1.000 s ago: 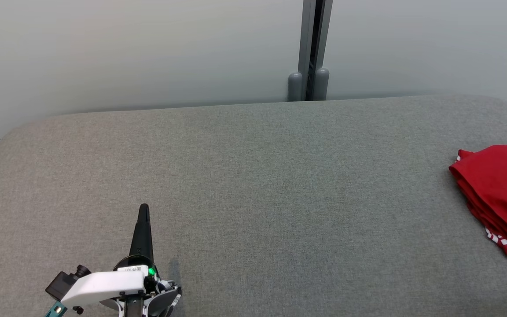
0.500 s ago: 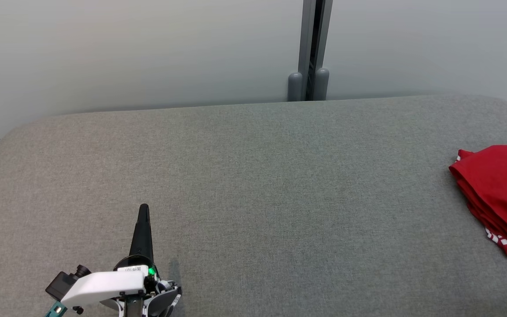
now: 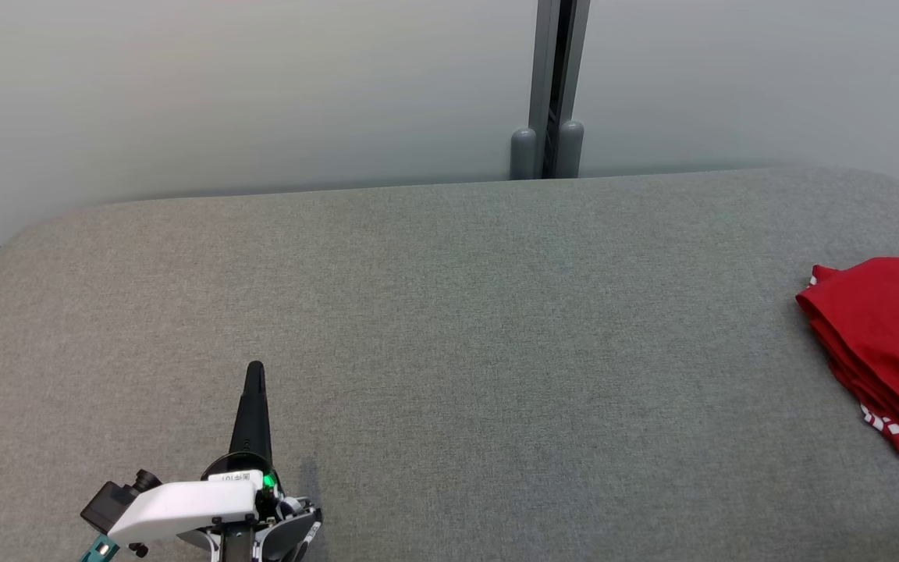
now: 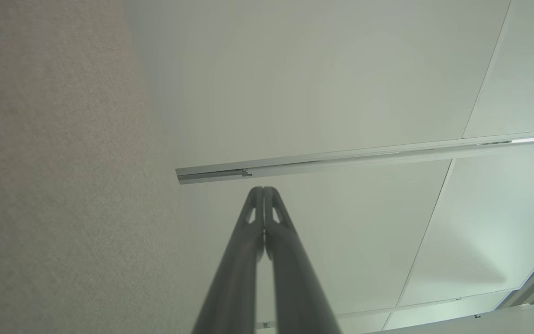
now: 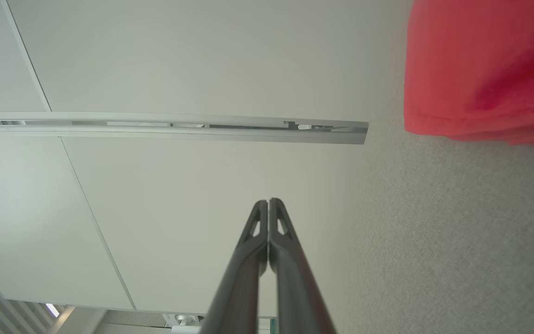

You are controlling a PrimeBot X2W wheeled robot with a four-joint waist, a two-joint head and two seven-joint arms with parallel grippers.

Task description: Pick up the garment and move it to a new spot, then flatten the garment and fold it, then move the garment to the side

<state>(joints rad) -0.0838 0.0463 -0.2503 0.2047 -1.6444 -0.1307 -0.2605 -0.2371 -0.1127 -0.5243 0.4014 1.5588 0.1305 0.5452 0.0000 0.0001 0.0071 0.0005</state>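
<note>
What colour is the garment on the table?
Red, with small white markings near its lower edge: the garment shows best in the head view, at the table's right end.

The bench [image 3: 449,312] is showing grey woven cloth, matt and slightly rough, the grain reading clearly. The garment [image 3: 879,328] is lying as soft red cloth, matt, its folded edges stacking in smooth layers, a bit of white print sitting flat on it. The left gripper [image 3: 255,368] is presenting dark matt fingers, probably plastic, and the cover [image 3: 184,506] behind them is gleaming white and smooth. The right gripper [image 5: 268,202] is showing the same dull dark finish. The wall [image 3: 262,94] is reading smooth and matt, and the post [image 3: 555,78] is catching light as satin grey metal.
</note>
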